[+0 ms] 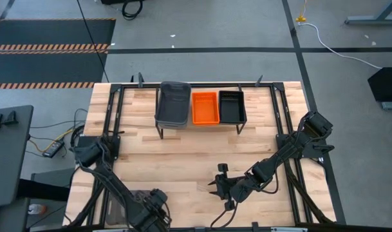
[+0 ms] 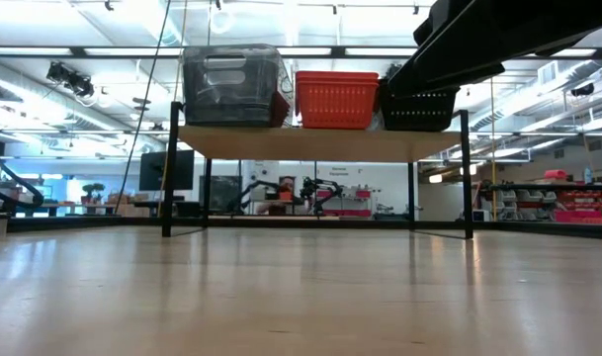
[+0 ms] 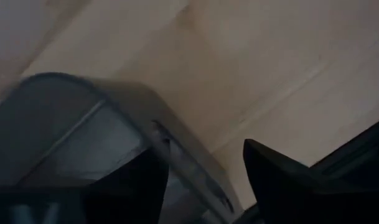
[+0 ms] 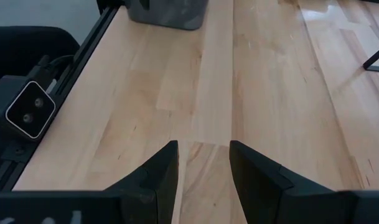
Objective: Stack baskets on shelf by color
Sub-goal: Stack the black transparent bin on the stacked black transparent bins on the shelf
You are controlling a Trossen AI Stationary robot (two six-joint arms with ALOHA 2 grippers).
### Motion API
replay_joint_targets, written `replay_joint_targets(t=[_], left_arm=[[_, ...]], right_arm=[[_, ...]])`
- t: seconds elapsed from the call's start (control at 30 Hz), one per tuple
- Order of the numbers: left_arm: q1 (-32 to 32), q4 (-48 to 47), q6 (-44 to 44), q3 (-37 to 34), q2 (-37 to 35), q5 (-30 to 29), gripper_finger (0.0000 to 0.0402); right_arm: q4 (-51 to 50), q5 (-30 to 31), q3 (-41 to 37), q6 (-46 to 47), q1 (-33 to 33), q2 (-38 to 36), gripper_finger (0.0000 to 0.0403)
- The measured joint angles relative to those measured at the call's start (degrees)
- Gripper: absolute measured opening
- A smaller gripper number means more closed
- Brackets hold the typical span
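Landmark for all positions: the shelf (image 1: 201, 126), which stands toward the far edge of the table (image 1: 183, 158).

Nearest zone, well apart from the shelf at the table's near edge: the left end effector (image 3: 201, 180) is at a grey basket (image 3: 71, 134) that sits at the near left corner. In the left wrist view its two fingers (image 3: 273, 171) are spread, with the basket's rounded rim passing between them; one finger lies inside the wall and the other outside. Judgement: this straddle suits a pinch on the wall, since a thin rim is a convenient edge to grasp on a deep basket. The rim is not yet clamped.

Middle zone, on the near side of the shelf and right of centre: the right end effector (image 1: 220, 185) is above bare wood. Its fingers (image 4: 257, 171) are spread and hold nothing. Judgement: it waits clear of the left arm's path.

Far zone, on the shelf board: grey stack (image 1: 172, 104) at the left end, orange stack (image 1: 205, 107) in the middle, black mesh stack (image 1: 232, 106) at the right end. The stacks stand just beside one another, one colour per position. Judgement: the grey basket at the near edge belongs on the grey stack, and sorting is otherwise largely complete.
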Motion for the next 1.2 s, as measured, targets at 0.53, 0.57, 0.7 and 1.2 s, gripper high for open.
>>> replay_joint_targets(t=[0.53,0.57,0.7,1.2], left_arm=[[2.81,4.56,22.06,2.41,3.0,7.15,0.0011],[3.09,4.22,22.49,3.2,3.0,7.04,0.0011],[3.92,1.36,23.14,7.41,2.95,7.46,0.0008],[4.69,-25.5,35.96,35.48,1.6,-4.73,0.0005]], right_arm=[[0.4,0.0,0.0,0.66,0.23,0.0,0.015],[0.4,0.0,0.0,0.66,0.23,0.0,0.015],[0.4,0.0,0.0,0.69,0.23,0.0,0.015],[0.43,0.04,0.0,0.68,0.23,0.0,0.015]])
